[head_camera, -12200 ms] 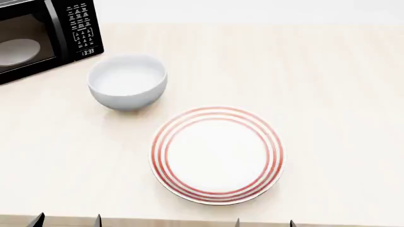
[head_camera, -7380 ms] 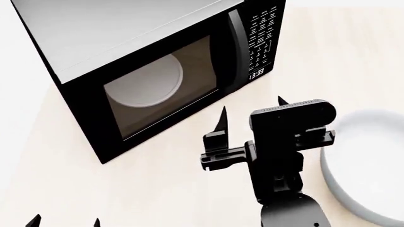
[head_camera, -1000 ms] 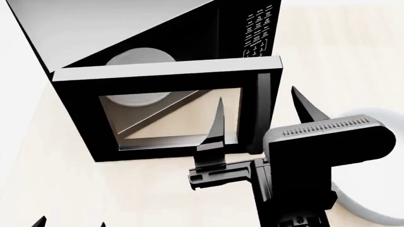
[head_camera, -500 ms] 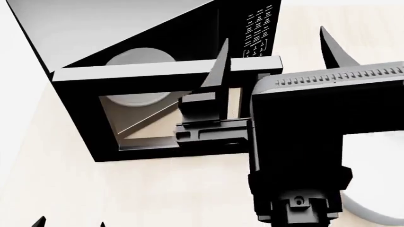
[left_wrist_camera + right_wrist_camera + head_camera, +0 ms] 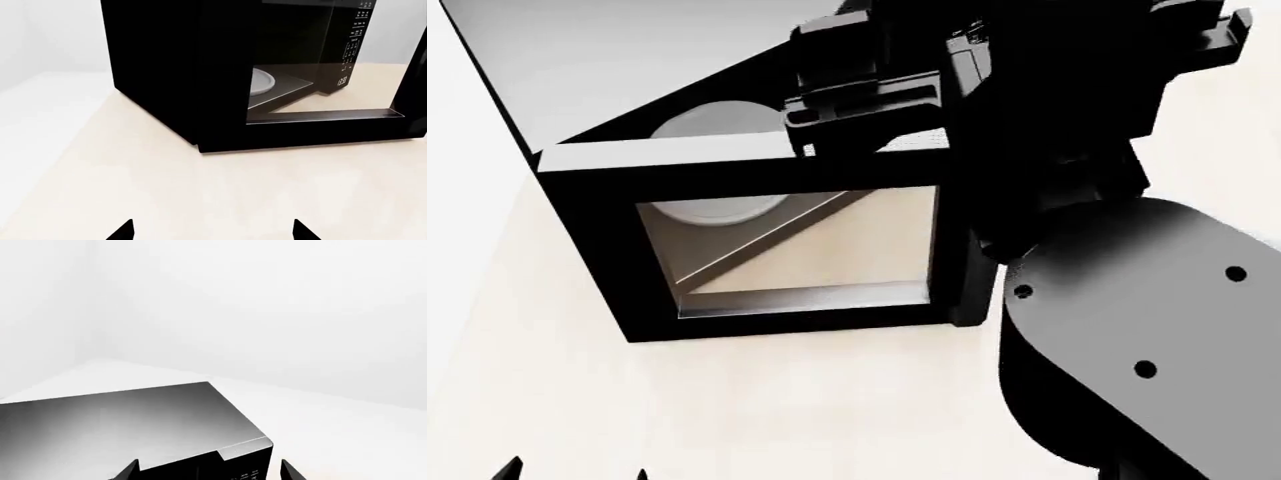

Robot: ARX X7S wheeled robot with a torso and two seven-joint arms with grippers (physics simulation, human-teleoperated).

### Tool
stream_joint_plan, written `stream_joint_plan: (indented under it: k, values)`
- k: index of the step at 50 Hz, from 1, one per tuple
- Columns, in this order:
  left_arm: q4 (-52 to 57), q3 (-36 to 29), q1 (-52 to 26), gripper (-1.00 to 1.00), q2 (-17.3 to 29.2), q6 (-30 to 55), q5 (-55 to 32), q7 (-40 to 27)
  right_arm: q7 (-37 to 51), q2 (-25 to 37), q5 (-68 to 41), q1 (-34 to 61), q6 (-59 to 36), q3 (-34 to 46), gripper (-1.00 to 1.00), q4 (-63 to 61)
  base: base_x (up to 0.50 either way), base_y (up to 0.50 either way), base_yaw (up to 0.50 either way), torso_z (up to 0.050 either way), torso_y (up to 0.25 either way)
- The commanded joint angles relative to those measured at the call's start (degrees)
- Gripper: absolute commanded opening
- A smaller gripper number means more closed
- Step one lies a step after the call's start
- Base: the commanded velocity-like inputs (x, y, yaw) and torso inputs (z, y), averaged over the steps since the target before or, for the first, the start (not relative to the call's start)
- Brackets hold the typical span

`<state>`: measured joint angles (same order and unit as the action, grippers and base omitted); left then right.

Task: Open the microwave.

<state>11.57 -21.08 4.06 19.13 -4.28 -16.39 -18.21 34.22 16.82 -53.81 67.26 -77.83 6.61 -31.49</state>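
The microwave (image 5: 587, 70) stands on the table, black with a grey top. Its glass-windowed door (image 5: 787, 250) is swung open and faces the head camera, with the white turntable (image 5: 714, 118) showing inside. My right arm (image 5: 1121, 300) reaches up over the door, its fingertips past the frame's top. In the right wrist view my right gripper (image 5: 210, 471) is open and empty above the microwave's grey top (image 5: 120, 425). My left gripper (image 5: 574, 472) is open and empty, low at the near left. In the left wrist view my left gripper (image 5: 213, 232) faces the microwave's side (image 5: 153, 65) and open door (image 5: 320, 117).
The light wooden table (image 5: 761, 400) spreads in front of the microwave. Its left edge (image 5: 73, 125) borders a white surface. A plain white wall (image 5: 267, 315) stands behind. My right arm hides the table to the right of the door.
The door, shut 7.4 s ago, stands open and has not moved in the last second. My right gripper has risen from in front of the door to above the microwave.
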Motion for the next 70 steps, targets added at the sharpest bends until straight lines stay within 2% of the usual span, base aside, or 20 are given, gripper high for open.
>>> stream_joint_plan:
  k: [1,4,12,38,70]
  values:
    - [0.33,-0.14,0.22,1.00,0.20,-0.03,-0.24,-0.16,-5.32,-0.98,-2.94,8.63,-4.25,1.69,1.00,15.88,0.00,0.00,0.00,0.000,0.000]
    - [0.38,-0.15,0.24,1.00,0.27,-0.09,-0.35,-0.15,-5.31,-0.77,-2.75,11.66,-6.62,3.54,1.00,19.15,0.00,0.00,0.00,0.000,0.000]
    - [0.65,-0.23,0.30,1.00,0.42,-0.06,-0.44,-0.29,-3.90,-3.27,-4.00,15.83,-9.41,1.46,1.00,29.93,0.00,0.00,0.00,0.000,0.000]
    - [0.83,-0.26,0.03,1.00,0.83,0.09,-1.24,-0.47,-8.89,-4.85,0.81,25.96,-6.50,12.59,1.00,54.14,0.00,0.00,0.00,0.000,0.000]
    - [0.83,-0.63,0.02,1.00,1.13,-0.22,-1.41,-0.90,-12.32,-5.10,2.61,25.85,-2.58,18.78,1.00,62.38,0.00,0.00,0.00,0.000,0.000]
